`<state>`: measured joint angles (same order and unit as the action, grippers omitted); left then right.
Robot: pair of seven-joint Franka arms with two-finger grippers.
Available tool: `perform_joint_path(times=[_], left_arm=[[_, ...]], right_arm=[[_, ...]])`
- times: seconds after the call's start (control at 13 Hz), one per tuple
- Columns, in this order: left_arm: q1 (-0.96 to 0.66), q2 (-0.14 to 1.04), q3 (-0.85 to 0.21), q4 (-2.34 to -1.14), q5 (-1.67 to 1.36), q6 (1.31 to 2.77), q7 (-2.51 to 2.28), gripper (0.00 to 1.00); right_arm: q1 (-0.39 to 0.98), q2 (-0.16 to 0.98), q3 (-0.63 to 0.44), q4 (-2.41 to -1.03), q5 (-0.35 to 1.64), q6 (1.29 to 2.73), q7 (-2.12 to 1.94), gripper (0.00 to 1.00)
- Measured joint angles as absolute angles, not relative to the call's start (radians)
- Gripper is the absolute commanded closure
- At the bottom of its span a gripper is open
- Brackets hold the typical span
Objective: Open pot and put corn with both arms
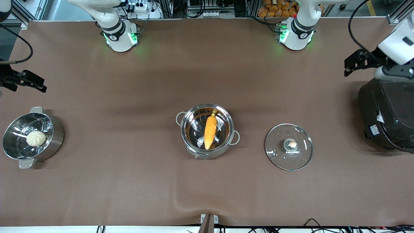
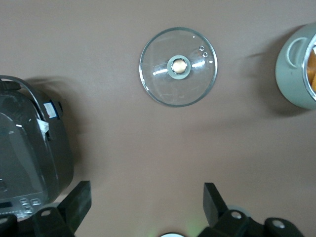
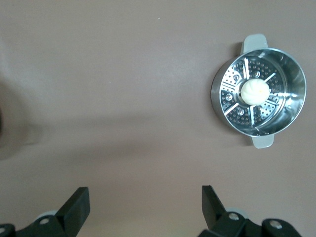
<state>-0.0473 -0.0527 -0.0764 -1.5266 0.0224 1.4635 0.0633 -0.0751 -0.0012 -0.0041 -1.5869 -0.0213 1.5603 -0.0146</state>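
Observation:
The steel pot (image 1: 207,154) stands uncovered at the table's middle, and the corn (image 1: 210,129) lies inside it with its pale stub away from the front camera. The glass lid (image 1: 288,146) lies flat on the table beside the pot, toward the left arm's end, knob up. The lid (image 2: 178,66), the pot's edge (image 2: 295,74) and a sliver of corn (image 2: 312,69) also show in the left wrist view. My left gripper (image 1: 348,68) (image 2: 146,192) is open and empty, raised over bare table beside the black cooker. My right gripper (image 1: 41,87) (image 3: 144,193) is open and empty over bare table.
A big black cooker (image 1: 385,113) (image 2: 24,143) stands at the left arm's end. A steel pot with a perforated insert (image 1: 55,132) (image 3: 291,69) holds a white bun (image 1: 36,138) (image 3: 254,92) at the right arm's end.

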Motion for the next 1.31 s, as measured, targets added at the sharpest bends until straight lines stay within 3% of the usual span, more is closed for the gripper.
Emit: perform_joint_path(times=[1.31], left_arm=[[-0.043,-0.031,-0.088,-1.496,-0.008,1.458,-0.022,0.0]], right_arm=[[-0.098,-0.016,0.0,-1.58,0.0,1.545,-0.014,0.0]])
